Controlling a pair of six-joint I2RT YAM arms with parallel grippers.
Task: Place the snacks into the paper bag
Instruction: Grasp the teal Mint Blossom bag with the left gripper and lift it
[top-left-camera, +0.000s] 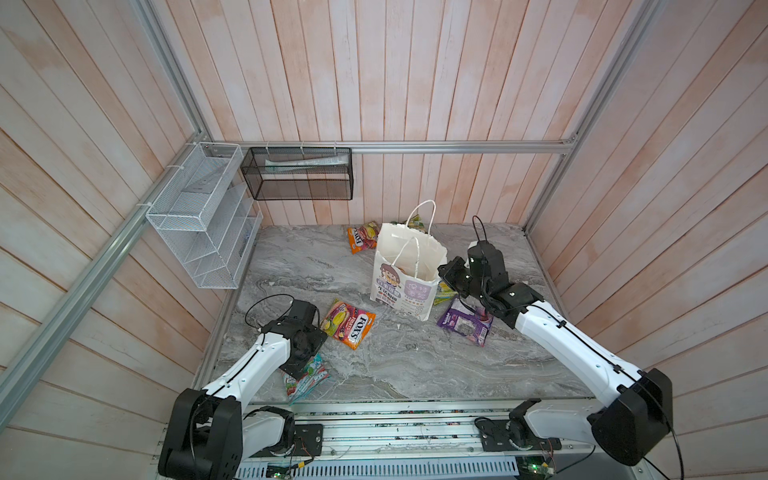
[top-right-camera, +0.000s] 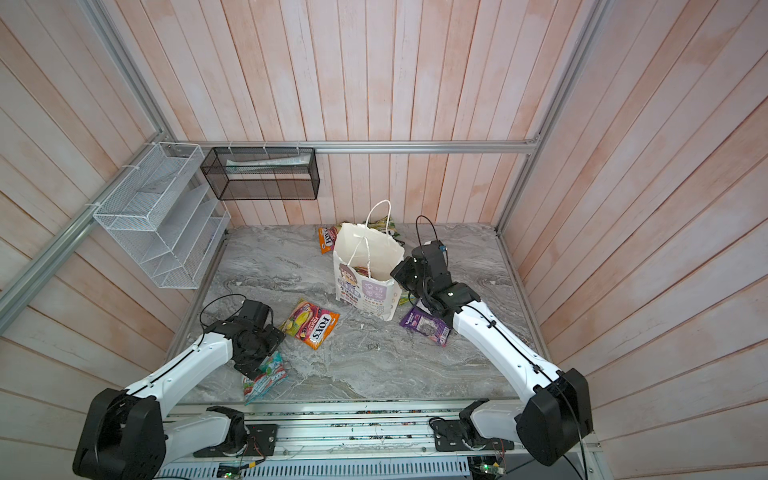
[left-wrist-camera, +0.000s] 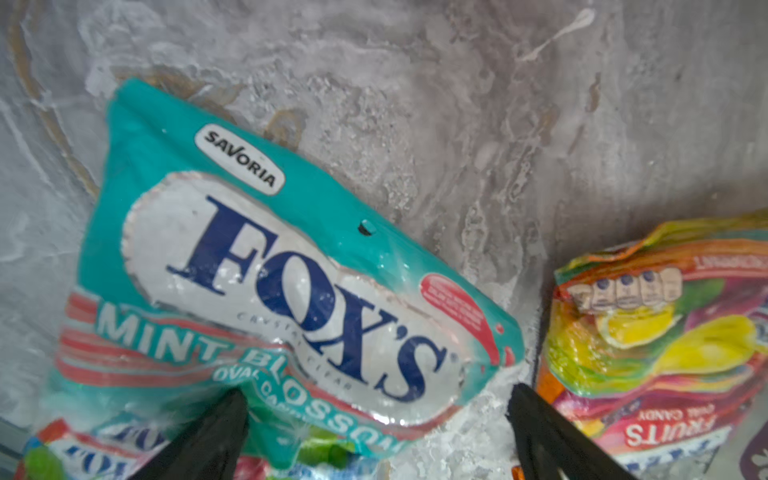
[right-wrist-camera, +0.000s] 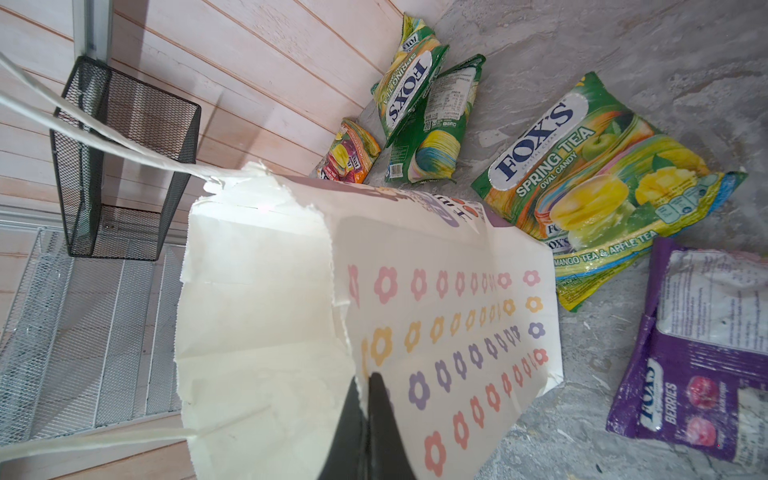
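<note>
The white paper bag (top-left-camera: 409, 266) (top-right-camera: 370, 266) (right-wrist-camera: 291, 311) stands upright, mouth open. My right gripper (right-wrist-camera: 368, 382) (top-left-camera: 442, 270) is shut on its flowered side rim. My left gripper (left-wrist-camera: 378, 392) (top-left-camera: 305, 355) hangs open just above a teal-red mint snack (left-wrist-camera: 270, 270) (top-left-camera: 307, 378) near the front left, one finger over the packet and one over bare table. An orange-pink snack (top-left-camera: 349, 324) (left-wrist-camera: 665, 345) lies beside it. A purple snack (top-left-camera: 465, 322) (right-wrist-camera: 698, 353) and a green-yellow one (right-wrist-camera: 590, 187) lie right of the bag. Behind the bag lie an orange packet (top-left-camera: 361, 237) and green ones (right-wrist-camera: 415, 104).
A white wire rack (top-left-camera: 203, 224) hangs on the left wall and a black mesh basket (top-left-camera: 299, 174) on the back wall, above the marble table (top-left-camera: 374, 365). Plank walls close in three sides. A metal rail (top-left-camera: 395, 432) runs along the front edge.
</note>
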